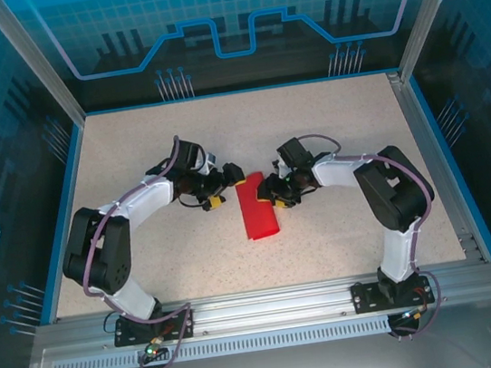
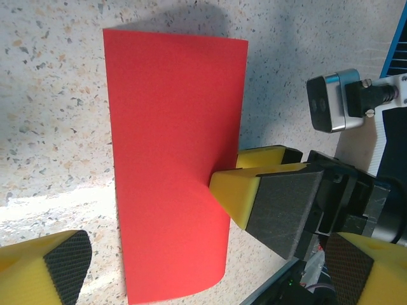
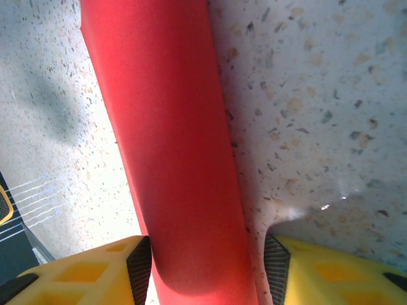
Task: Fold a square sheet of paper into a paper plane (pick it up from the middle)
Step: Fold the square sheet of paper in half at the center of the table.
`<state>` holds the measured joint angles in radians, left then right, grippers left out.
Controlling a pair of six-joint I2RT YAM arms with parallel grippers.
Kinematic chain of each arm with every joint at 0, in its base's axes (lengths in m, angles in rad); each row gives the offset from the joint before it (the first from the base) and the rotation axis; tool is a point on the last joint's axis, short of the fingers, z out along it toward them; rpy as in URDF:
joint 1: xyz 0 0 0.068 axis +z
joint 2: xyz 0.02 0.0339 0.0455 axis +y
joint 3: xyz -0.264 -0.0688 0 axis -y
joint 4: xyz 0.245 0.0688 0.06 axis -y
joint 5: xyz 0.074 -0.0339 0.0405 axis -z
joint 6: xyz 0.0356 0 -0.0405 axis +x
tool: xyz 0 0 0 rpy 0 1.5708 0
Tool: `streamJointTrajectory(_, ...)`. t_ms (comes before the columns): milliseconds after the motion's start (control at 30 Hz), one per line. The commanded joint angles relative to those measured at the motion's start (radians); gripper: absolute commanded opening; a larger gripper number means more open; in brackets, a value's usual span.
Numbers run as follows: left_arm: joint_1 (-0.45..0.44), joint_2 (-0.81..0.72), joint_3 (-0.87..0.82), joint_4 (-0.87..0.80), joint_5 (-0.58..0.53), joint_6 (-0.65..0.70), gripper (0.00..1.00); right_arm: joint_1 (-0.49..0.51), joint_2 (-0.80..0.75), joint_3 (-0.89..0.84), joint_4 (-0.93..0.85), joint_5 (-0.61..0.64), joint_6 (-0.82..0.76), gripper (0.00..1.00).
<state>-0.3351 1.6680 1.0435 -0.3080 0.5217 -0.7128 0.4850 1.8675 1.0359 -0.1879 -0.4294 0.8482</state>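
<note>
The square sheet of paper, folded in half, lies mid-surface. The left hand hovers beside it, spread wide. The right hand has its fingers apart, straddling the paper's edge.

The paper lies on the table, about mid-table, its long sides running near to far. Just left of the paper's far left corner hangs the left gripper; the left arm runs off left of the paper and nearer, down to the table's near edge. At the paper's far right edge sits the right gripper, one of its fingers on each side of that end, the paper passing between them. The right arm bends away right of the paper, then nearer, to the same near edge
</note>
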Motion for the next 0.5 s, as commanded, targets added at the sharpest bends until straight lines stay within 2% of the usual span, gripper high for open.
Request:
streamJointTrajectory(0, -0.007, 0.004, -0.021, -0.013, 0.024, -0.039, 0.97, -0.028, -0.027, -0.029, 0.022, -0.049, -0.016, 0.51)
streamJointTrajectory(67, -0.013, 0.006, -0.028, -0.008, 0.026, -0.042, 0.96, -0.038, -0.023, -0.034, 0.054, -0.090, -0.019, 0.49)
streamJointTrajectory(200, -0.023, 0.023, -0.025, 0.005, 0.032, -0.053, 0.92, -0.045, -0.023, -0.033, 0.081, -0.133, -0.043, 0.55)
streamJointTrajectory(467, -0.036, 0.053, -0.008, 0.014, 0.024, -0.071, 0.91, -0.015, 0.055, 0.076, -0.041, -0.164, -0.169, 0.56)
